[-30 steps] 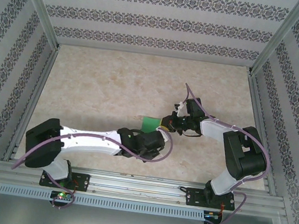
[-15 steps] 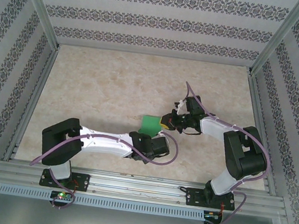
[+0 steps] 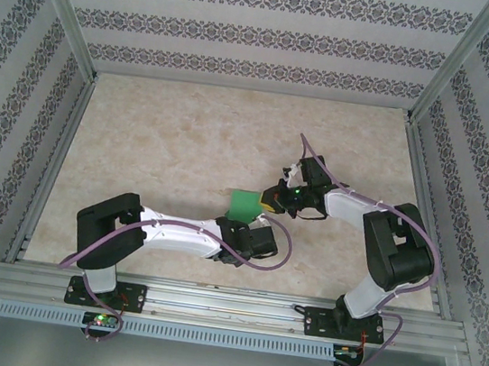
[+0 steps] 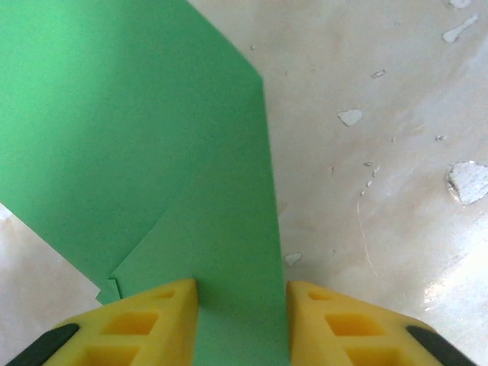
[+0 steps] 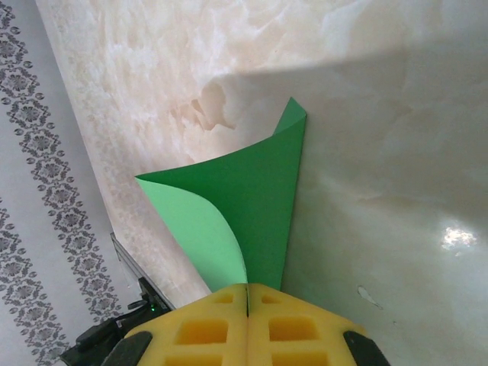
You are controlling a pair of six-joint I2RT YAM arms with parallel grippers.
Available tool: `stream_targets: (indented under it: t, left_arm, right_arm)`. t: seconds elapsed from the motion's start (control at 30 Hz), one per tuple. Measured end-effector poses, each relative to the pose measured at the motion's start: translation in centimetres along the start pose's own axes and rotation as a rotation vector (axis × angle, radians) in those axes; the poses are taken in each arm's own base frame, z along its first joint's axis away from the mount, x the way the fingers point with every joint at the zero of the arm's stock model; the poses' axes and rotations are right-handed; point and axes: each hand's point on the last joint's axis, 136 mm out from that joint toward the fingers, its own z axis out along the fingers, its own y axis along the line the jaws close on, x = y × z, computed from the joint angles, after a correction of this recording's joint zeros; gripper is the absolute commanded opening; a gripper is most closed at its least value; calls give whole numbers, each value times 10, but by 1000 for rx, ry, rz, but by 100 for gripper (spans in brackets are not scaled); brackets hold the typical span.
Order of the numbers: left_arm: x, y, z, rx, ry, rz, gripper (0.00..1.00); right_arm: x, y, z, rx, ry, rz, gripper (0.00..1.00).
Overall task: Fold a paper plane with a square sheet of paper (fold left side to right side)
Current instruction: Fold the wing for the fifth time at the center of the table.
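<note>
While the right claw [image 5: 246, 293] has its yellow pads pressed tight together on an edge of the thin bright green sheet of paper [image 5: 252, 198], that sheet curls up off the marbled beige tabletop [image 3: 169, 136] near mid-table, partly folded over itself. Left claw [image 4: 242, 305] sits at the sheet's near side, jaws standing apart, with a strip of green running between its yellow fingers [image 4: 152, 328].

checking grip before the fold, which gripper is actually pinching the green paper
The right gripper: its yellow fingers meet on the green paper. The left gripper has fingers apart.
</note>
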Motion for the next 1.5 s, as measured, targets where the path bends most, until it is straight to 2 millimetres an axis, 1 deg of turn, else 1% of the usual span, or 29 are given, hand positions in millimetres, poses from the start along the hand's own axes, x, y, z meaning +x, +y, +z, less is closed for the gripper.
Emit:
stream_targets:
  t: [0.3,0.4,0.47,0.57,0.63,0.7,0.73,0.9,0.97,1.03,1.1,1.27,1.33,1.5]
  left_arm:
    - [-1,7,0,-39,-10,-23,14]
    - [2,8,1,-47,-6,-33,10]
    - [6,9,3,-50,2,-33,9]
    - [13,11,6,-37,4,-50,7]
    - [17,11,6,-12,7,-67,5]
    - [20,12,7,19,7,-93,5]
    - [20,12,6,35,7,-105,4]
    - [12,16,3,154,-19,-201,0]
    - [7,19,2,218,-31,-253,0]
    - [3,21,2,286,-39,-312,0]
    - [-2,22,3,356,-45,-372,0]
    - [-14,18,3,523,-59,-500,0]
    - [-18,15,3,579,-64,-540,0]
    - [-24,9,4,701,-68,-633,0]
  right_arm:
    - [-1,-2,1,14,0,7,0]
    - [-2,-2,0,16,0,7,0]
    - [-1,-2,1,19,2,7,6]
    - [1,-5,2,33,5,4,17]
    - [-1,-6,-1,46,-11,-5,23]
    - [-9,-5,-10,52,-55,-19,31]
    - [-13,-4,-17,52,-82,-31,33]
    - [-32,5,-72,33,-274,-102,42]
    - [-35,2,-89,36,-331,-125,46]
    - [-35,-5,-100,48,-368,-141,48]
    - [-29,-15,-101,63,-367,-155,50]
    - [-12,-35,-90,84,-317,-163,51]
    - [-7,-39,-86,91,-302,-173,51]
    - [5,-39,-75,78,-267,-222,51]
